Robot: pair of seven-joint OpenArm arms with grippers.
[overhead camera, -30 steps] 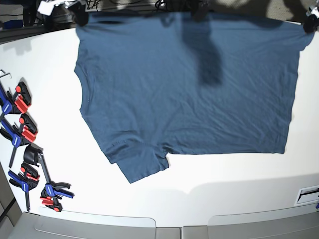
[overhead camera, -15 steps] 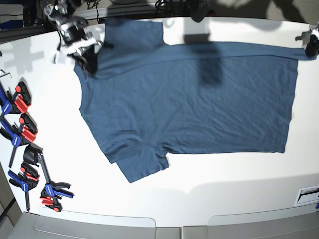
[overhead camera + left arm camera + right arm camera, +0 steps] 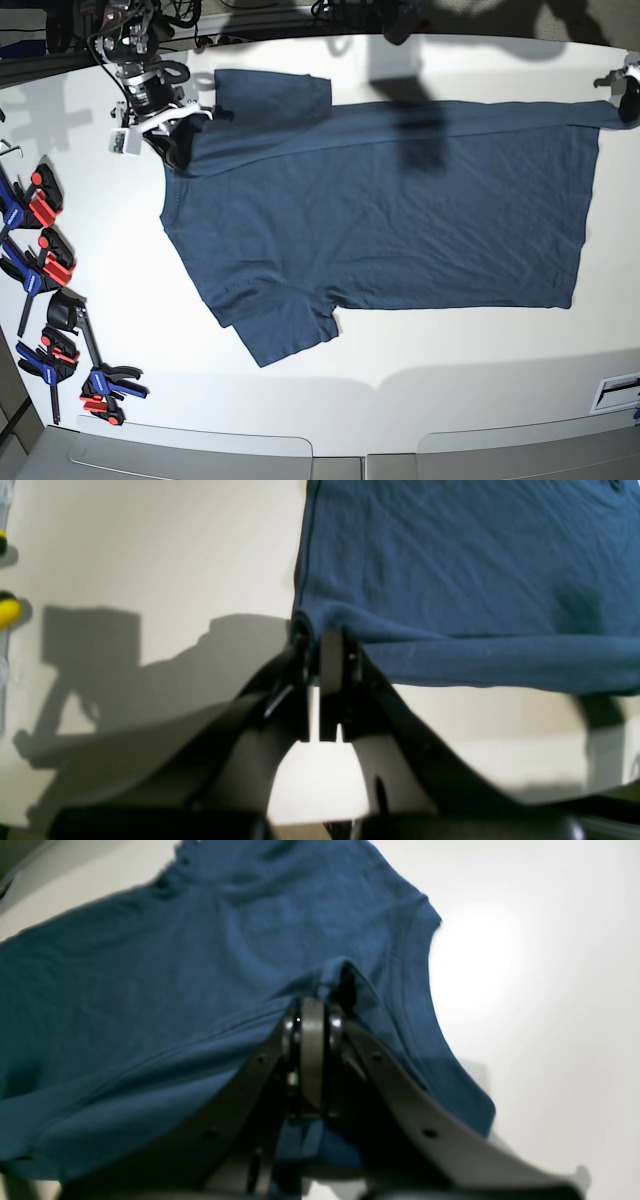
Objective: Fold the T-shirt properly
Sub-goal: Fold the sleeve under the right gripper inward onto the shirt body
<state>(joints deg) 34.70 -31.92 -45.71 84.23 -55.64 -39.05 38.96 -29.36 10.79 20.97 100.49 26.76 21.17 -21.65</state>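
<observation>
Clamped jaws on both arms pinch cloth: at the base view's left, the right gripper (image 3: 178,150) bites the T-shirt (image 3: 390,220) near the shoulder seam beside its far sleeve, and its wrist view shows the pads squeezed flat on a peak of navy fabric (image 3: 320,985). Across to the right of that view, the left gripper (image 3: 628,100) grips the far hem corner, with its wrist view showing the hem bunched between the closed pads (image 3: 312,630). Between them the T-shirt lies spread on the white table (image 3: 400,350), collar end to the left and hem to the right, its far edge turned over toward the near side in a narrow band, with the far sleeve folded out flat on top near the right gripper. A row of clamps (image 3: 50,290) lies well apart along the table's left edge. By my reading, the lengthwise fold is in hand and mostly made. Next, both arms would need to hold the pinched edge about where it is, keeping the span taut so the crease runs straight, then lay it down before letting go.
</observation>
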